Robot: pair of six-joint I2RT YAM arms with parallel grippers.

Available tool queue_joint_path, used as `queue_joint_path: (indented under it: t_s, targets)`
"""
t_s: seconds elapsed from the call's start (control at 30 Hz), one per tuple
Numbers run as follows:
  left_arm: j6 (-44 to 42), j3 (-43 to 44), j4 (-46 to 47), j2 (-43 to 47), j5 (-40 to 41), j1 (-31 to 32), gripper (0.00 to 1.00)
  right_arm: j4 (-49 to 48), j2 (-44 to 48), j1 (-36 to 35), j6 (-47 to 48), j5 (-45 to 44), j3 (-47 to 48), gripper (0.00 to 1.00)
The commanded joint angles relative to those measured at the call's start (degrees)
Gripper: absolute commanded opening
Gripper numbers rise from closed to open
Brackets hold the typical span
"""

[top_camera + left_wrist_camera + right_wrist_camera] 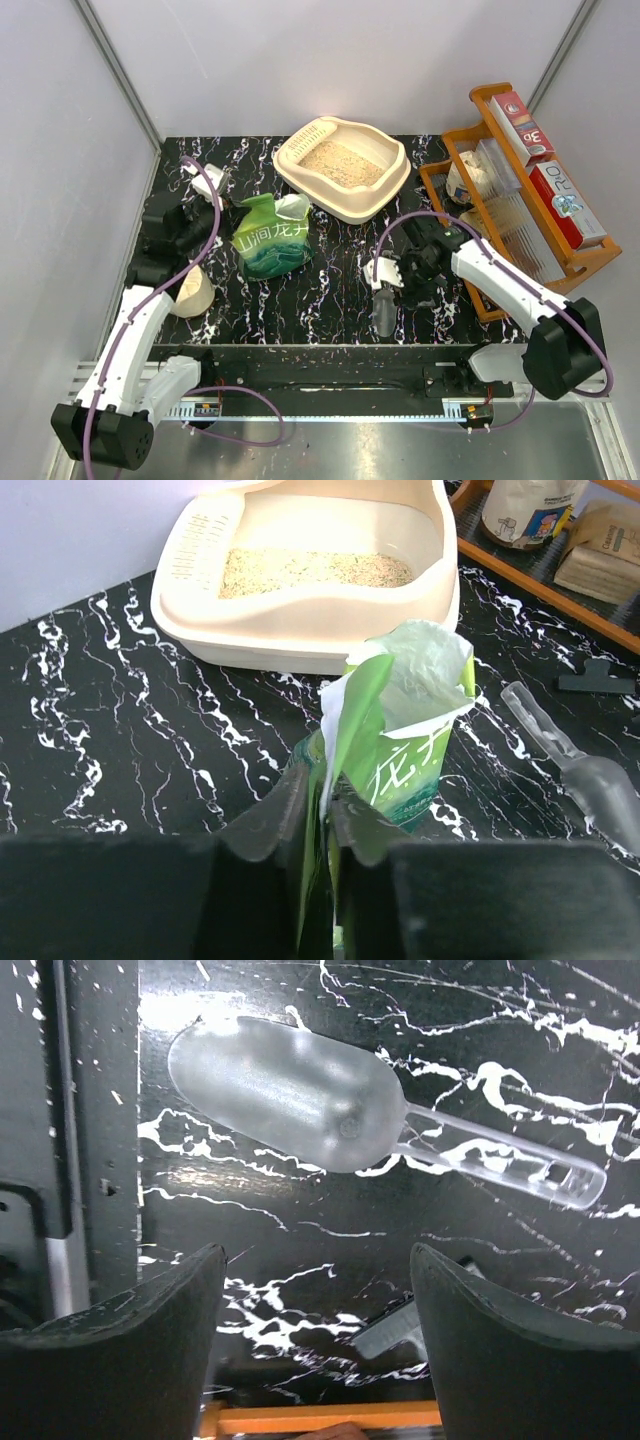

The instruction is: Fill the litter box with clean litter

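The cream litter box stands at the back centre with a shallow layer of tan litter in it. It also shows in the left wrist view, litter inside. An open green printed bag stands in front of it. My left gripper is shut on the bag's edge, the green film pinched between the fingers. My right gripper is open and empty, low over the table beside a clear plastic scoop that lies flat.
An orange wooden rack with boxes and packets stands at the right edge. A cream tape roll lies by the left arm. A small clip lies near the right fingers. Grey walls enclose the table.
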State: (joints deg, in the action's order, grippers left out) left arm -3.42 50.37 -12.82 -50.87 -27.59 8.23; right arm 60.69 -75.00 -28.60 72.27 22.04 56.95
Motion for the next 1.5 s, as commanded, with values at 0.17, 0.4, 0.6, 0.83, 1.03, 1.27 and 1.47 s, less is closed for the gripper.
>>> queue_joint_path:
  t_s: [0.17, 0.4, 0.6, 0.83, 1.03, 1.27, 1.47]
  targets:
    - [-2.5, 6.1, -1.3, 0.3, -4.7, -0.1, 0.43, -9.0, -5.2, 0.3, 23.5, 7.9, 0.8, 0.63]
    - [-4.0, 7.4, -4.8, 1.6, -4.2, 0.0, 0.51, -7.9, -13.3, 1.4, 38.0, 5.4, 3.6, 0.60]
    - [-5.9, 8.3, -6.1, 2.4, -2.8, 0.0, 0.52, -9.3, -17.8, 2.8, 42.2, 2.5, 2.5, 0.56]
    - [-5.6, 9.1, -6.0, 1.1, -3.9, 0.0, 0.52, -15.5, -20.2, 3.5, 42.3, 1.2, -0.5, 0.52]
    - [-5.7, 11.1, -6.2, -0.4, -5.0, 0.0, 0.54, -20.2, -21.1, 3.5, 39.8, -0.9, -4.3, 0.38]
    - [-8.7, 15.1, -8.7, -1.6, -8.2, 0.2, 0.58, -10.3, -14.2, 4.8, 30.1, 1.8, -0.4, 0.01]
    - [-14.8, 19.8, -14.9, -2.3, -13.4, 1.7, 0.71, 7.1, -6.0, 4.9, 17.2, 9.2, 12.8, 0.00]
